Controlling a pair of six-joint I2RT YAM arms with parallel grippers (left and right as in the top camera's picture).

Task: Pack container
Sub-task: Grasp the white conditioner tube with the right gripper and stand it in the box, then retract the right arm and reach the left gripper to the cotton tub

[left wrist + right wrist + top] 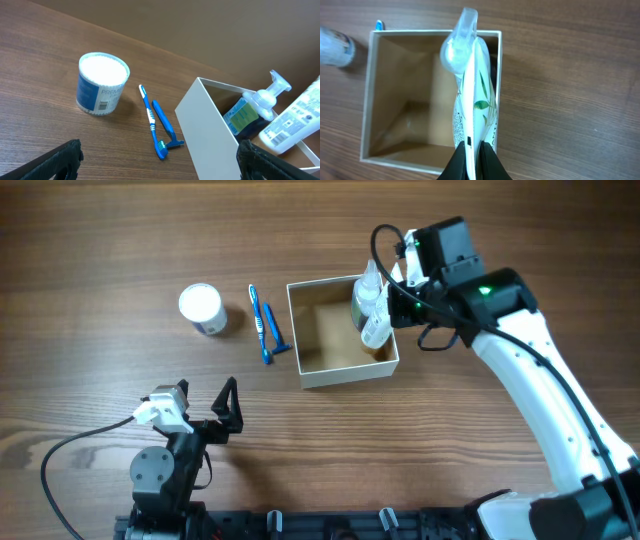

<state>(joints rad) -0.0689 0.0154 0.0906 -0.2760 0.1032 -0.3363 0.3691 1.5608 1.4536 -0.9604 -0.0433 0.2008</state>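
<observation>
The container (308, 370) is a square white-walled box with a tan inside, at mid-table. A pump bottle (366, 298) stands inside it at the right wall. My right gripper (393, 308) is shut on a white tube (377, 330) and holds it over the container's right side. In the right wrist view the tube (475, 100) runs up from the fingers (474, 157) above the container (366, 110). My left gripper (226, 416) is open and empty near the front left. Its view shows the container wall (205, 130), the pump bottle (252, 107) and the tube (295, 122).
A round white-lidded jar (202, 308) stands left of the container and also shows in the left wrist view (101, 83). A blue toothbrush (258, 320) and a blue razor (276, 337) lie between the jar and the container, and the left wrist view shows the toothbrush (151, 122) and the razor (165, 125).
</observation>
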